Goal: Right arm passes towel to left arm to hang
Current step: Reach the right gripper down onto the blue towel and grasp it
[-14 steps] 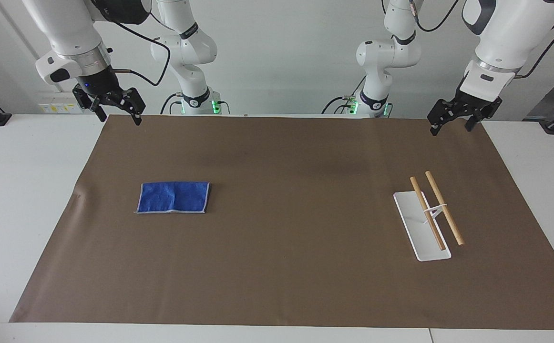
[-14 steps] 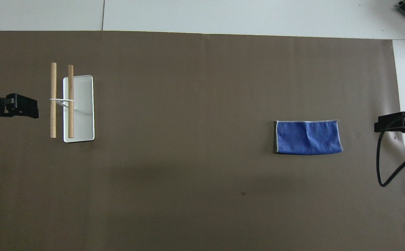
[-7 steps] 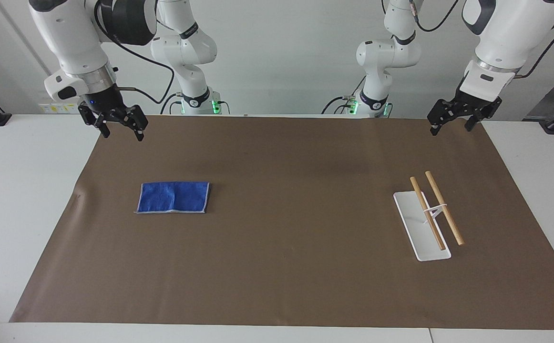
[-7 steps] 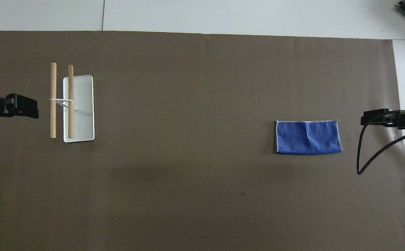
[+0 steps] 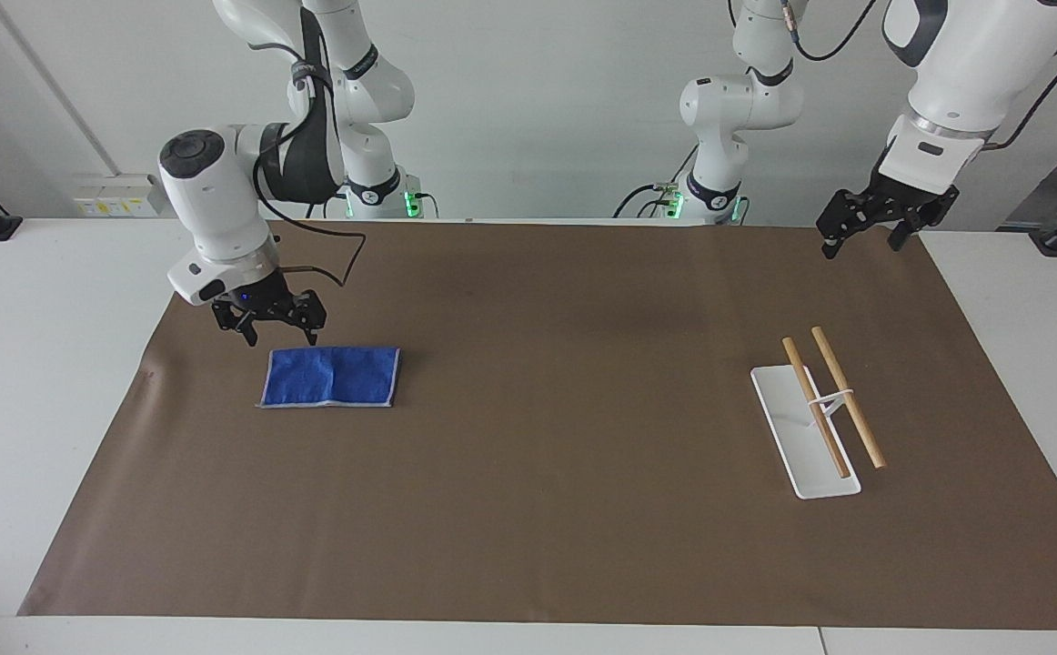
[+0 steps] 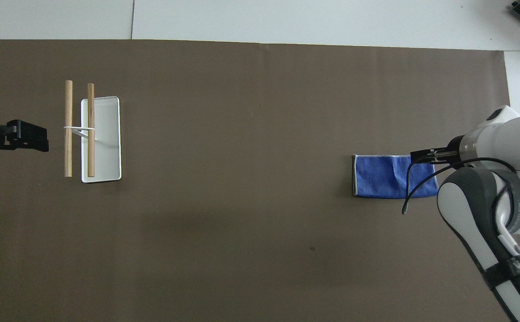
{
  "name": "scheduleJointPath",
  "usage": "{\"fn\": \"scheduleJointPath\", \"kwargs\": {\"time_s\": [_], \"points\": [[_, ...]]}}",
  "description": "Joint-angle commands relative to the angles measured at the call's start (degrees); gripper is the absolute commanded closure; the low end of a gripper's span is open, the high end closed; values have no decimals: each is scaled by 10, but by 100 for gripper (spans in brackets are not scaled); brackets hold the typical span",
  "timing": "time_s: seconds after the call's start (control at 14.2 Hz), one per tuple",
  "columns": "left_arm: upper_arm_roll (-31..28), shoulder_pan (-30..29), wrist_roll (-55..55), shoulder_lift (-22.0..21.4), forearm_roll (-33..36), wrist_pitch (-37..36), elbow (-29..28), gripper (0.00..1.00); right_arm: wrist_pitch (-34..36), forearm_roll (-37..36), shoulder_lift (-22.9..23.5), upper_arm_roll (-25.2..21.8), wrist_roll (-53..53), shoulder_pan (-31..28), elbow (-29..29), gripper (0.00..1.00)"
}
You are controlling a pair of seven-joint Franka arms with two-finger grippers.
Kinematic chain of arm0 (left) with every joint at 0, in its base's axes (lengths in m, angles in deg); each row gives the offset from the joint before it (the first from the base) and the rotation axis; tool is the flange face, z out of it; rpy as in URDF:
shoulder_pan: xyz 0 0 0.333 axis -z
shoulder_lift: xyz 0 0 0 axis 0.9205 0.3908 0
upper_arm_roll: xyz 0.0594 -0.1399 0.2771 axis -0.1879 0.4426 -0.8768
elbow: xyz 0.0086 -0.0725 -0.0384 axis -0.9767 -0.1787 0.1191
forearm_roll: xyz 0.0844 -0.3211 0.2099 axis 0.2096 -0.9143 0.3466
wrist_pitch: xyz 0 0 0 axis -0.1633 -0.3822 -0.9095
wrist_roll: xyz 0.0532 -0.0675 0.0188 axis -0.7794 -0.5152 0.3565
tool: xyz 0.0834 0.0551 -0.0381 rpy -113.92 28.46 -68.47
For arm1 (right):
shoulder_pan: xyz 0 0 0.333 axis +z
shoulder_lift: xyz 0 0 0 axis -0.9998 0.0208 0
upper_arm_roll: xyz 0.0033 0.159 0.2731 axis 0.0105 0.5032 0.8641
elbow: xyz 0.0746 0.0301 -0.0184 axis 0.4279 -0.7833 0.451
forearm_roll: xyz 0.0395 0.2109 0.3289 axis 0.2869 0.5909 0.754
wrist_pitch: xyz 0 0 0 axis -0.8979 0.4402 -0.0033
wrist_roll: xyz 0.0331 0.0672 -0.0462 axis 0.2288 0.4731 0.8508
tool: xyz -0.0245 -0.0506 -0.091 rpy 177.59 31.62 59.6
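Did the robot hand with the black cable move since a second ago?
Yes. The right end effector came down toward the blue towel, which stayed put, and now hangs open well above its edge farther from the robots.

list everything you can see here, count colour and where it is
towel: 1, royal blue with pale grey edging, flat on the mat toward the right arm's end of the table
rack: 1, white base plate, on the mat toward the left arm's end
wooden rods: 2, light wood, side by side on the rack's white holder above the base
mat: 1, brown, covering most of the table
table: 1, white, bare at the edges around the mat
right gripper: 1, black, open, well above the towel's edge farther from the robots, not touching
left gripper: 1, black, open, waiting over the mat's edge at its own end
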Motion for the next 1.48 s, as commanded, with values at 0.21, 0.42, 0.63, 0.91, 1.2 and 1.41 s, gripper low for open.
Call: {"fn": "scheduleJointPath", "kwargs": {"time_s": [0.21,0.42,0.63,0.91,1.2,1.41], "points": [[-8,3,-7,-17,-8,5,-22,0,-87,23,40,4,26,6,-45,0],[-8,3,-6,-20,-9,5,-27,0,-151,24,52,4,27,22,-85,0],[-8,3,-5,-21,-9,4,-28,0,-158,23,54,4,45,20,-100,0],[-8,3,-4,-21,-8,4,-28,0,-161,24,58,4,62,10,-110,0],[-8,3,-4,-21,-8,4,-28,0,-167,24,58,3,66,6,-122,4],[-8,3,-4,-21,-8,4,-28,0,-187,24,58,4,63,2,-133,67]]}}
